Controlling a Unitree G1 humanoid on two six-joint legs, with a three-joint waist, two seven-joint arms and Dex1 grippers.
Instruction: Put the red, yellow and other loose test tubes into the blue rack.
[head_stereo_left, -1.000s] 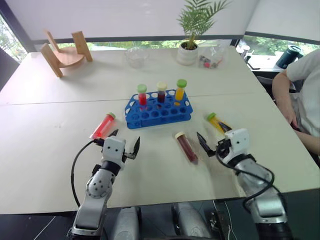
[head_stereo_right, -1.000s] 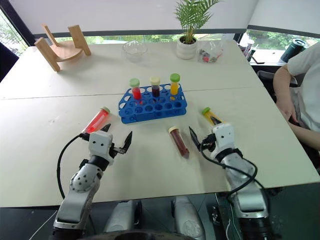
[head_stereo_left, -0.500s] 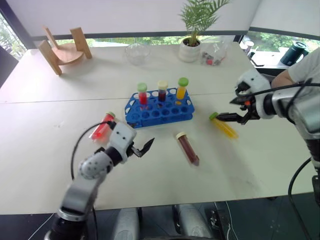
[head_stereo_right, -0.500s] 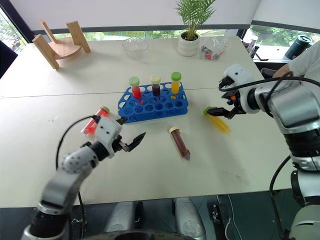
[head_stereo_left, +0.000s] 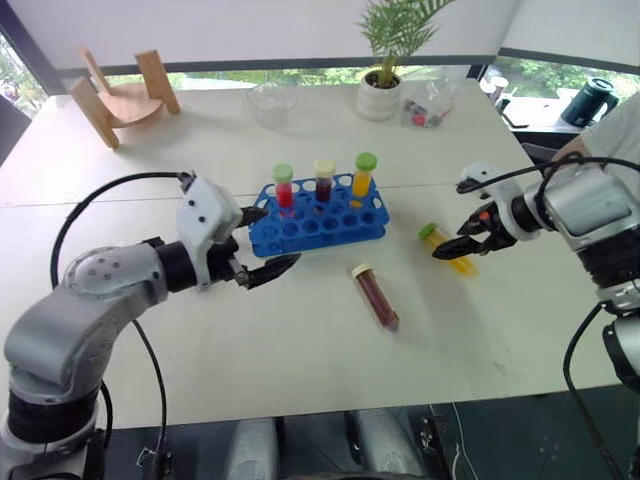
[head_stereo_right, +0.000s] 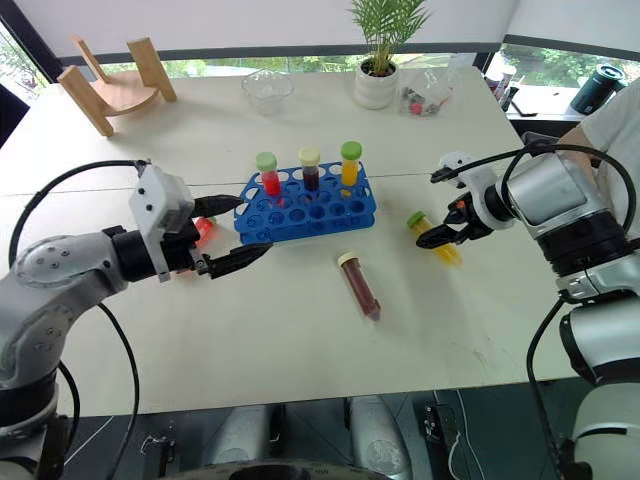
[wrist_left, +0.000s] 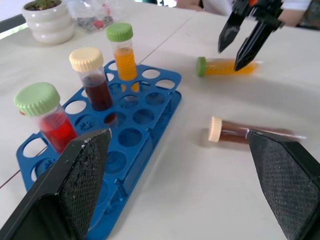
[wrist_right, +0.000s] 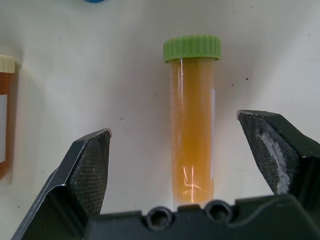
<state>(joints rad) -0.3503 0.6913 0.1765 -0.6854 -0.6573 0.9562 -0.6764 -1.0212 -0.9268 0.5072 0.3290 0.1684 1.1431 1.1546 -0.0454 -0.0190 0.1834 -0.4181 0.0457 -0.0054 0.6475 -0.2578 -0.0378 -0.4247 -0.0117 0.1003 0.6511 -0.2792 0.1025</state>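
Nearest me, the dark tube (head_stereo_left: 376, 298) lies flat on the table (head_stereo_left: 300, 370), unattended. My left gripper (head_stereo_left: 262, 243) hangs spread wide and empty beside the blue rack (head_stereo_left: 318, 221); the red tube (head_stereo_right: 202, 229) lies behind it, largely hidden. My right gripper (head_stereo_left: 463, 236) stands agape over the yellow tube (wrist_right: 191, 120), a finger on each side, not touching. Risk: the tube is round and lies loose, so an off-centre closure could roll it away. Farther off, three tubes stand in the rack.
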